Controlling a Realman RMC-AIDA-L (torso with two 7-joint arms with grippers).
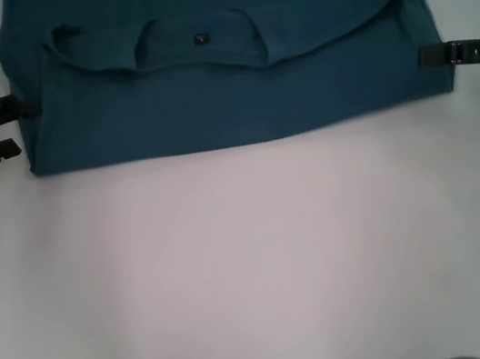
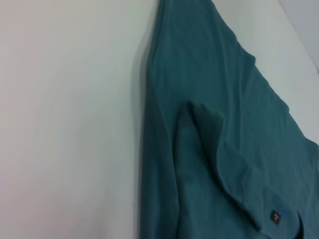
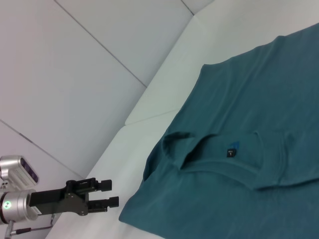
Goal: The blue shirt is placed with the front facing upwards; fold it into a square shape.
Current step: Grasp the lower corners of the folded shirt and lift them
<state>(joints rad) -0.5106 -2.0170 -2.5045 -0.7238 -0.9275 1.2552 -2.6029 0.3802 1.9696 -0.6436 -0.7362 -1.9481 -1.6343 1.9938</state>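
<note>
At the far left, the left gripper [image 1: 9,131] sits low over the white table [image 1: 255,269], right at the left edge of the blue shirt [image 1: 235,97]. Its two dark fingers stand apart, one above the other in the head view, and nothing is between them; the upper tip reaches the cloth's edge or just short of it. The right wrist view shows the same gripper [image 3: 112,193] just off the shirt's near corner, parted and empty.

The shirt lies across the far part of the table, folded over so the ribbed collar [image 1: 200,52] and its small dark label [image 1: 201,38] face up. The near edge runs straight from side to side, while the left and right edges drop nearly square to it. A curved hem sweeps from the collar up toward the right corner.

In front of that near edge the table spreads wide and bare toward the robot.

At the far right, the right gripper [image 1: 427,56] lies level, its tip just at the shirt's right edge. I cannot tell whether its fingers are parted or closed.
</note>
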